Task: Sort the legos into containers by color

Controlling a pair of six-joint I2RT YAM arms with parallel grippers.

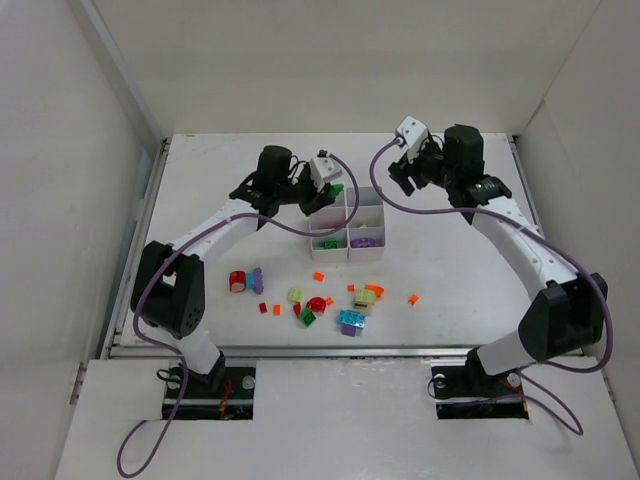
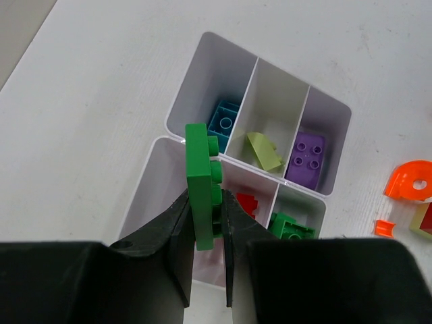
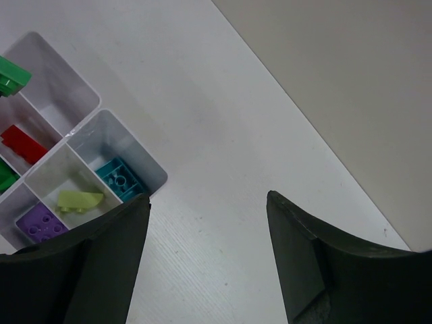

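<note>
From above, the left gripper [image 1: 328,188] hangs over the far left corner of the white tray [image 1: 366,256], clamped on a green brick [image 1: 338,188]. The right gripper [image 1: 404,176] hovers beside the tray's far right corner, apart from it, above the table [image 1: 470,290]. Nearer the arm bases, loose legos [image 1: 350,320] lie scattered in red, purple, orange, yellow-green, cyan and green, all outside the tray. In the left wrist view, the two black fingers [image 2: 177,223] pinch the flat green brick [image 2: 198,169] on edge, its studs facing right, above the tray's end; I cannot tell which compartment lies right under it. One row of the tray [image 2: 196,74] holds a cyan brick [image 2: 225,121], a yellow-green piece [image 2: 264,150] and a purple brick [image 2: 308,155], one to each compartment. The other row holds a red piece [image 2: 247,202] and, next to it, a green piece [image 2: 291,227]. An orange arch [image 2: 408,179] lies on the table just beside the tray. In the right wrist view, the right gripper [image 3: 208,199] is spread wide with nothing between its fingers, only white table below. The tray [image 3: 128,138] sits at the left edge of this view, cyan brick [image 3: 120,179] nearest, and the held green brick [image 3: 12,75] shows above its far corner.
</note>
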